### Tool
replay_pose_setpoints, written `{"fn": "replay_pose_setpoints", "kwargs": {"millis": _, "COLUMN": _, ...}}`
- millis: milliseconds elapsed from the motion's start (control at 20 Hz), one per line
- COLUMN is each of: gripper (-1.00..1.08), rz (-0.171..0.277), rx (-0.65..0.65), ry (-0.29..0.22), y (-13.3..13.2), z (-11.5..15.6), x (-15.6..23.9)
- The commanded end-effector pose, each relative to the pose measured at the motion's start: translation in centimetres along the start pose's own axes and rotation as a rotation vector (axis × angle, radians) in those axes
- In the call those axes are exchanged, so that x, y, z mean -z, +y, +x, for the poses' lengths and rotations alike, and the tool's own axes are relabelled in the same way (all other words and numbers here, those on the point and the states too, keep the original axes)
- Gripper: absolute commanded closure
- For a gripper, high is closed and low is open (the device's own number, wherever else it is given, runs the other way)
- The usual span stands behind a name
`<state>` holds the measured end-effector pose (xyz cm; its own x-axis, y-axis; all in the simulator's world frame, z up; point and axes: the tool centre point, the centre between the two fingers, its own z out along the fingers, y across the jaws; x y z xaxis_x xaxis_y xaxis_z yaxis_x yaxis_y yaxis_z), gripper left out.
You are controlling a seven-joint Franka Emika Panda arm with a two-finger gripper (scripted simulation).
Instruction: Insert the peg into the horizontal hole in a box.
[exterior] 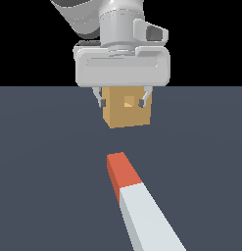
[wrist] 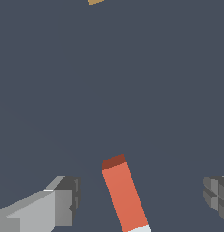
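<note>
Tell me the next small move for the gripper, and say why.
Probably lower the gripper while moving it back along the peg, toward the exterior camera. The wrist view shows the fingers spread wide, with the peg's red end lying between them, unheld on the floor. It is skewed to the fingers, so a small wrist turn may help first. The box with its hole waits beyond that red end.

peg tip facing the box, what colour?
Red-orange; the rest of the peg is pale grey-white. Clearest in the exterior view.

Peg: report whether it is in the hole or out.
Out. The peg lies flat on the floor, its red end short of the box; the hole shows empty.
</note>
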<state>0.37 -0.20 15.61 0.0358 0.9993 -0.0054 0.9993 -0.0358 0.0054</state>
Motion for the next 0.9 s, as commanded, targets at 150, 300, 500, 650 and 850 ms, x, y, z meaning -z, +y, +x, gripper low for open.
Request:
{"fn": "replay_pose_setpoints", "kwargs": {"millis": 150, "gripper": -0.92, "rz": 0.000, "rx": 0.003, "ry": 0.000, "y": 0.0, "z": -0.2, "x": -0.1}}
{"fn": "replay_pose_setpoints", "kwargs": {"millis": 300, "gripper": -0.92, "rz": 0.000, "rx": 0.012, "ry": 0.000, "y": 0.0, "z": -0.7, "x": -0.3}}
{"fn": "replay_pose_setpoints", "kwargs": {"millis": 500, "gripper": -0.92, "rz": 0.000, "rx": 0.034, "ry": 0.001, "y": 0.0, "z": -1.9, "x": -0.9}}
{"fn": "replay_pose_setpoints", "kwargs": {"millis": 650, "gripper": -0.92, "rz": 0.001, "rx": 0.058, "ry": 0.001, "y": 0.0, "z": -3.1, "x": -1.5}}
{"fn": "replay_pose_setpoints", "kwargs": {"millis": 850, "gripper": -0.92, "rz": 0.001, "rx": 0.099, "ry": 0.002, "y": 0.2, "z": -5.4, "x": -2.5}}
